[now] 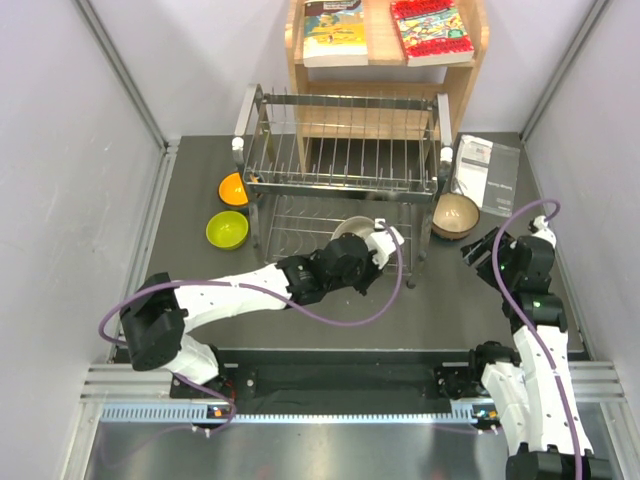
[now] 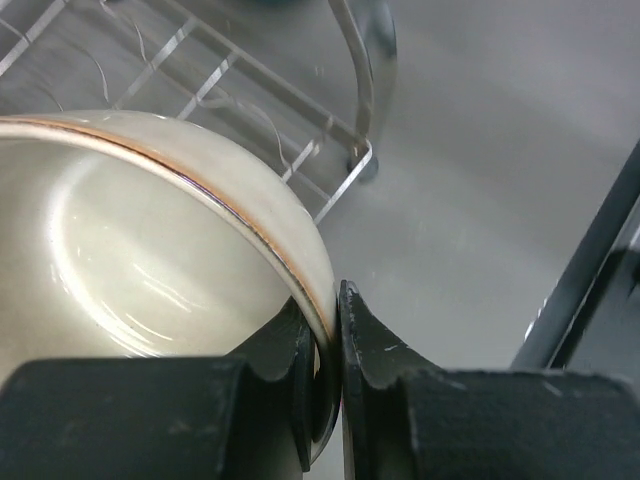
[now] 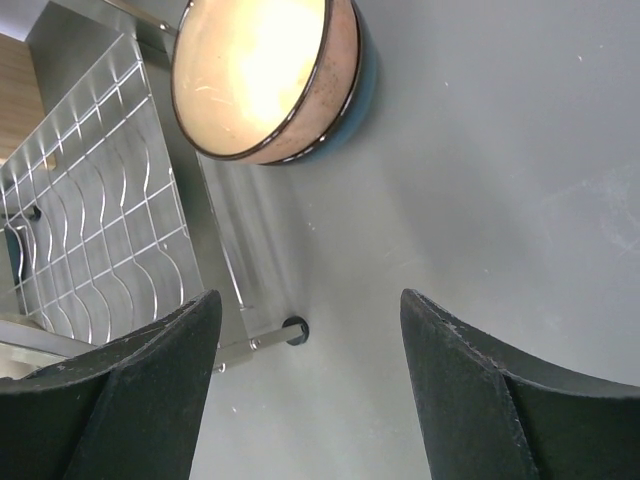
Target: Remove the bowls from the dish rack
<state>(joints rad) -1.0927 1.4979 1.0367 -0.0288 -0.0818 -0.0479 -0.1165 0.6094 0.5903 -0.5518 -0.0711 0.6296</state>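
The silver wire dish rack [image 1: 340, 170] stands mid-table. My left gripper [image 1: 385, 240] reaches into its lower tier and is shut on the rim of a cream-white bowl [image 1: 355, 228]. In the left wrist view the gripper [image 2: 335, 310] pinches that bowl's [image 2: 150, 250] wall, one finger inside and one outside, above the rack wires [image 2: 250, 80]. An orange bowl [image 1: 233, 189] and a lime-yellow bowl [image 1: 227, 229] sit on the table left of the rack. A pinkish-tan bowl [image 1: 455, 215] [image 3: 260, 75] sits right of it, with a blue edge under it. My right gripper [image 1: 480, 250] [image 3: 310, 330] hovers open near that bowl, holding nothing.
A wooden shelf [image 1: 385, 60] with books stands behind the rack. A printed booklet [image 1: 487, 172] lies at the back right. The rack's foot [image 3: 293, 330] and lower tier [image 3: 100, 200] lie just left of my right gripper. White walls close in both sides.
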